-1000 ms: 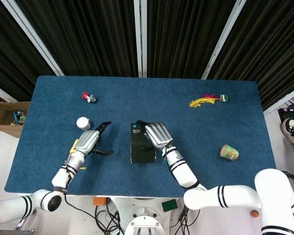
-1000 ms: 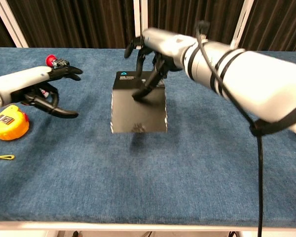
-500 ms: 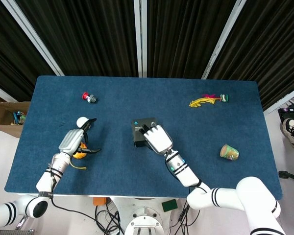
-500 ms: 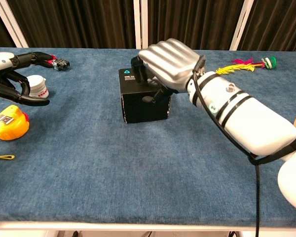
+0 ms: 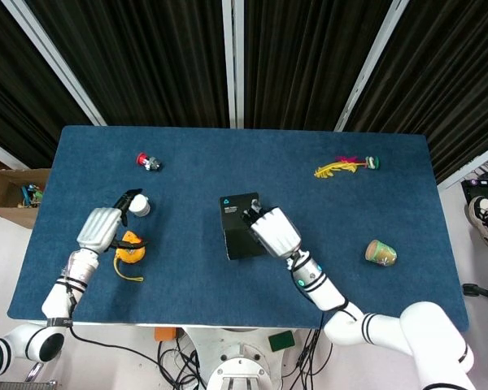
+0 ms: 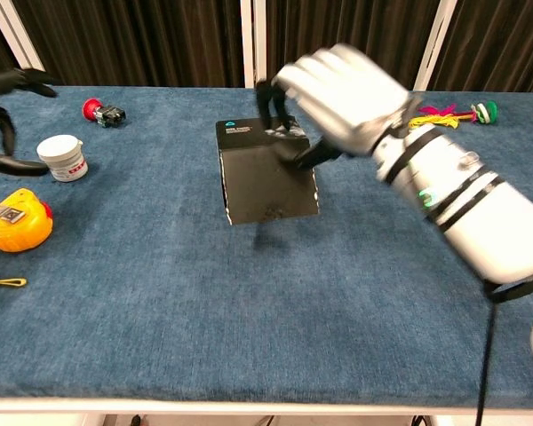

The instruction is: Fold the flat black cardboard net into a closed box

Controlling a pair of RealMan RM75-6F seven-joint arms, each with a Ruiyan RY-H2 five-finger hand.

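One hand, the right hand [image 6: 342,93], holds the black box [image 6: 266,173] by its top right edge at the middle of the desk [image 5: 228,301], seemingly steadying the folded walls, while the left hand [image 5: 99,228] hangs open and empty by the yellow tape measure [image 5: 129,249].

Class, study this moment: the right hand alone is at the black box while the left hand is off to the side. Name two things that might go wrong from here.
1. Only the right hand grips the box, at its top far edge. The box looks tilted off the table, so it might slip or swing.
2. The left hand is away by the tape measure and white jar, so nothing steadies the box; a flap may spring open.
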